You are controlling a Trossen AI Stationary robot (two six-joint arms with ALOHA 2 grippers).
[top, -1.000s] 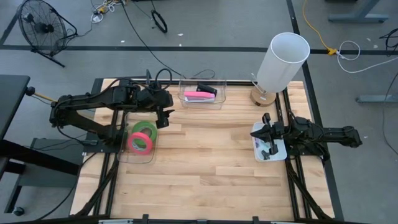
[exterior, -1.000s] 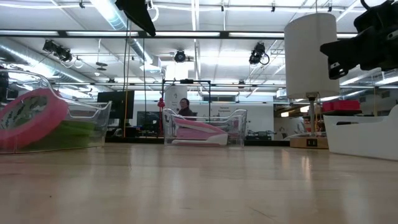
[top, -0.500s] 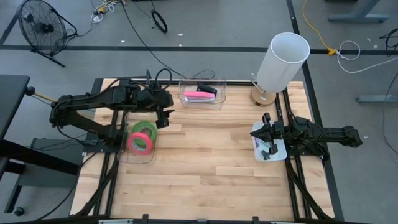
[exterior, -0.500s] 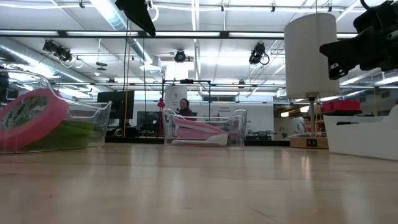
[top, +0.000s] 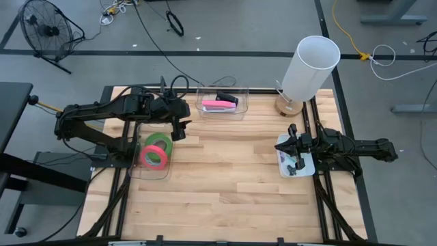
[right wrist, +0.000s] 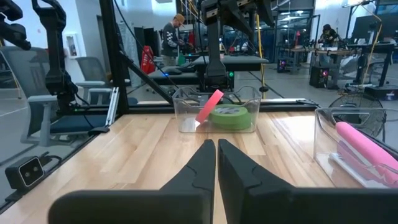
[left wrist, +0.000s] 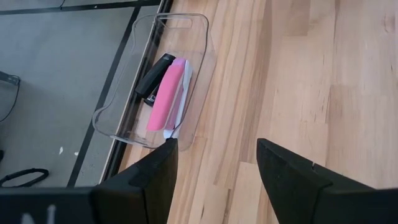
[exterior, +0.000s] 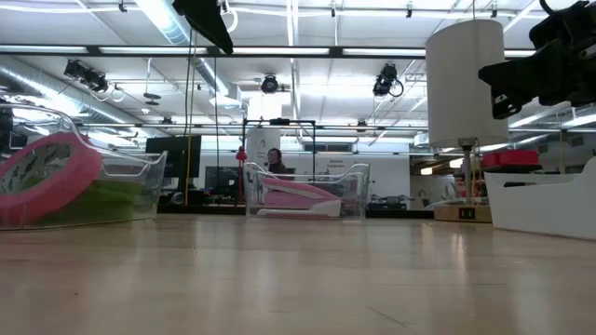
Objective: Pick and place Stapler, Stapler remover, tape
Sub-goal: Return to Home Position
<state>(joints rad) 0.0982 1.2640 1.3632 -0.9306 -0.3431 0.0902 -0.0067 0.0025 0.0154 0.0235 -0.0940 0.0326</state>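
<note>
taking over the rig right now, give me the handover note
Left gripper: open, empty, above the table beside the left clear bin.
Right gripper: shut, holding nothing, over the white bin.
Pink tape and green tape lie in the left clear bin; the pink stapler lies in the far clear bin.
The white bin's contents are mostly hidden by the arm.
Sorting looks done; probably left: bring both arms home.
</note>
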